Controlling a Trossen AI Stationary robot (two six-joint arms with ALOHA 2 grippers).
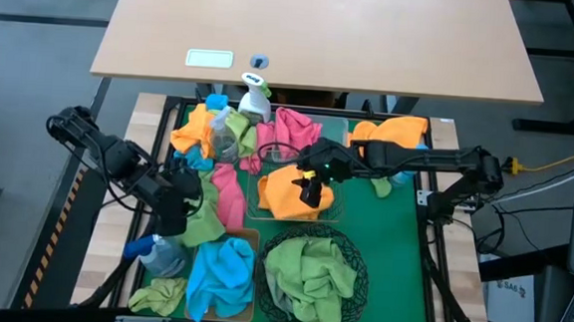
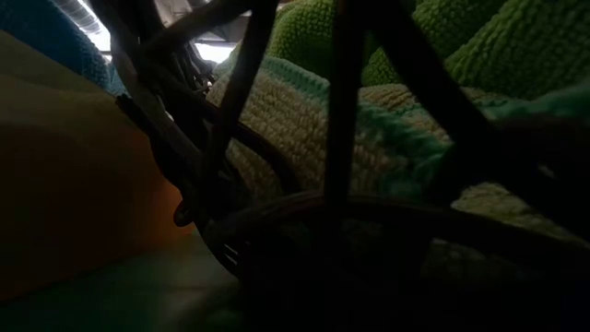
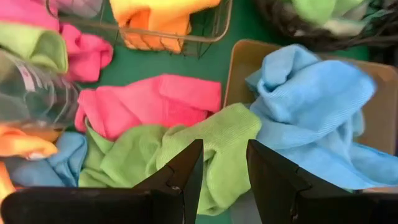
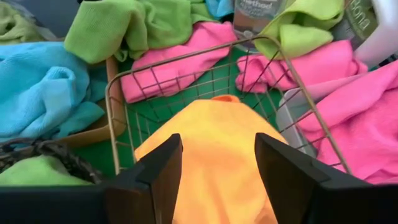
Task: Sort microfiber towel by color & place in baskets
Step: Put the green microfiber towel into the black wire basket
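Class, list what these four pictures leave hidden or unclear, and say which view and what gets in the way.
- Low view: the black mesh basket fills the frame, hiding the table and both arms.
- High view: the left gripper sits dark among towels.
- Right wrist view: the orange towel covers most of the wire basket floor.

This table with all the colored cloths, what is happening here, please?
A two-armed robot is sorting microfiber towels by color. The right tool hangs part open well above an orange towel lying in the wire basket. The left tool hovers part open over a loose green towel. A blue towel lies in the tan bin, green ones in the round black basket.
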